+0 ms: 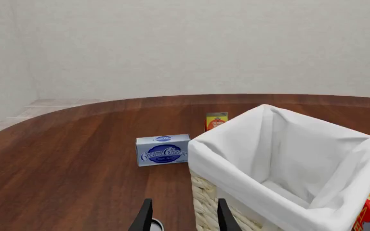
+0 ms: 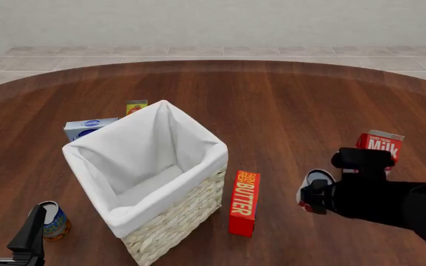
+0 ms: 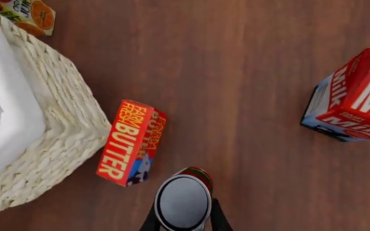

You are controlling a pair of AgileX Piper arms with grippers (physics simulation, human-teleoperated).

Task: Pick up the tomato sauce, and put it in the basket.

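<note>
Tomato sauce point(image 3: 183, 201), a small can with a silver top and red-and-green label, sits between the right gripper's point(image 3: 182, 222) dark fingers, which are closed against its sides. In the front view the can point(image 2: 315, 183) is at the right near part of the bench point(image 2: 287, 105); whether it rests on the wood or is lifted I cannot tell. Just left of it a red butter box point(image 2: 243, 203) stands on the bench, near the basket point(image 2: 187, 213), a pale wicker one with a white liner, left of centre. Right and farther off stands a red milk carton point(image 2: 380, 144). Beyond the basket's far side are a blue cream cheese box point(image 2: 87, 128) and an orange juice carton point(image 2: 135, 106). At the near left a can with a blue and orange label point(image 2: 52, 221) stands by the left gripper point(image 2: 7, 231), whose fingers are spread apart and hold nothing.
</note>
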